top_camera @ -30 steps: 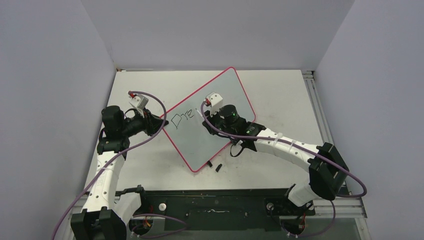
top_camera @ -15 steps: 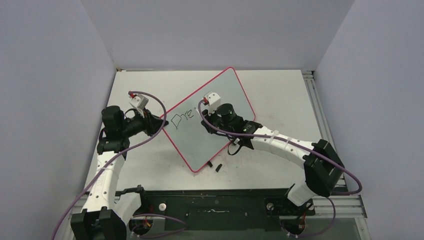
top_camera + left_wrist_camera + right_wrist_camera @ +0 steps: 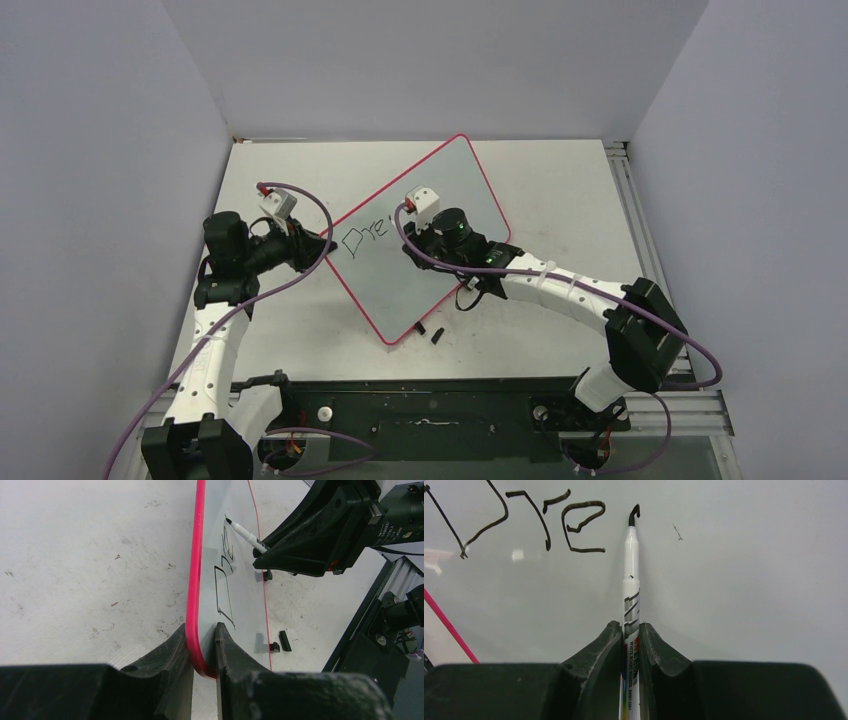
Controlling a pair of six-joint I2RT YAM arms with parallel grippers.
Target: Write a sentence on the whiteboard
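Note:
The whiteboard (image 3: 470,185) lies slanted on the table, white with a pink-red rim (image 3: 195,580). My left gripper (image 3: 201,626) is shut on its left corner (image 3: 325,243), one finger on each face. The sentence (image 3: 549,525) reads "Dre" in black, followed by a short hooked stroke; the same writing (image 3: 362,237) shows from above. My right gripper (image 3: 630,625) is shut on a white board marker (image 3: 631,580), its black tip touching the board at that hooked stroke. In the left wrist view the marker (image 3: 245,532) slants down onto the board.
A black marker cap (image 3: 437,334) and one small black foot (image 3: 421,327) sit by the board's near corner. A metal rail (image 3: 630,200) runs along the table's right edge. Grey walls close in the left, back and right.
My right gripper has shifted slightly left and down along the board with the marker. The left gripper and the board have not moved.

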